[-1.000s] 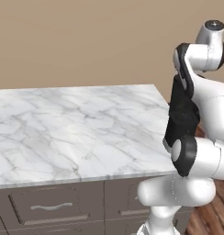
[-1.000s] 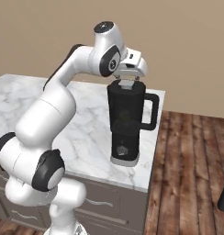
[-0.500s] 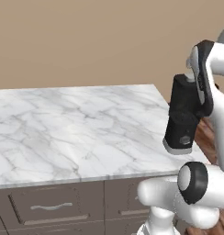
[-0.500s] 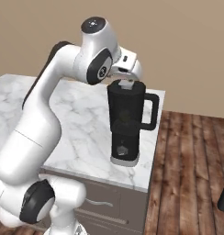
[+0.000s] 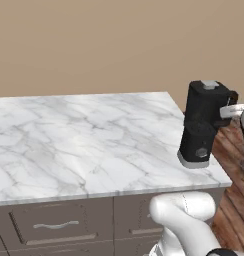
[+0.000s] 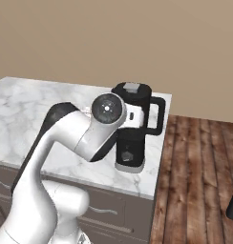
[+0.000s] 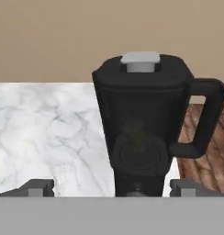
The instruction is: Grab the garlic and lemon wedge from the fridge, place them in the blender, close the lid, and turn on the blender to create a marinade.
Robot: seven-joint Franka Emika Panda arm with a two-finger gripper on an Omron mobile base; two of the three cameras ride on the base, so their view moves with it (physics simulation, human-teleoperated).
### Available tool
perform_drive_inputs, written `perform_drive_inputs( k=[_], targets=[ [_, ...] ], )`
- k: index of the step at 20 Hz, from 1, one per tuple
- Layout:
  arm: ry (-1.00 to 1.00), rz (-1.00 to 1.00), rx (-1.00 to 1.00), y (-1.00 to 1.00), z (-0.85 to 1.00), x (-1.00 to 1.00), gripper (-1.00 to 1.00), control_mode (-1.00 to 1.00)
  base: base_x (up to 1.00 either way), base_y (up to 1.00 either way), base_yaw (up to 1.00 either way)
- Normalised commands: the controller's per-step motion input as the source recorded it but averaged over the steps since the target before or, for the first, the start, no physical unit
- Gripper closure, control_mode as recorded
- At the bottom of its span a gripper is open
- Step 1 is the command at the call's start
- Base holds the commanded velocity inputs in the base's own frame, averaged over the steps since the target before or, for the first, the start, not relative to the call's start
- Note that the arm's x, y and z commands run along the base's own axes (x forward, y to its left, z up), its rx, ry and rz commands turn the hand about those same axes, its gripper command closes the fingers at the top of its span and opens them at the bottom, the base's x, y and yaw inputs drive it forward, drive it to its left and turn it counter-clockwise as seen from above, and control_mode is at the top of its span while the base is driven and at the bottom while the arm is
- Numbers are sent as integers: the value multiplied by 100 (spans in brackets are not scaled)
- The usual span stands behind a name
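Blender point(image 7: 146, 124) sits upright near the right-hand corner of the marble surface point(image 5: 79, 145), lid point(image 7: 140, 69) seated on the jug with its grey cap on top, loop handle point(image 7: 203, 119) toward the wood floor point(image 6: 199, 181). Knob on the base faces the hand camera. Fingers point(image 7: 109, 187) spread wide, one tip either side of the blender base in hand view — level with it, holding nothing, no contact visible.
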Motion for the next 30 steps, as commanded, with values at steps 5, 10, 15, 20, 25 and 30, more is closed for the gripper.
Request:
perform_drive_inputs(
  k=[5, 10, 15, 20, 25, 30],
  targets=[
    [-12, 54, 0, -18, -83, -39, -100, -100, 0, 0, 0],
    [-22, 41, 0, -12, -60, 0, -100, -100, 0, 0, 0],
    [-35, 11, 0, -1, -37, 0, -100, -100, 0, 0, 0],
    [-22, 1, 0, 5, -31, 13, -100, -100, 0, 0, 0],
    [-2, 17, 0, 27, -37, 0, -100, -100, 0, 0, 0],
    [-3, 4, 0, 0, -5, 31, -100, -100, 0, 0, 0]
  ],
)
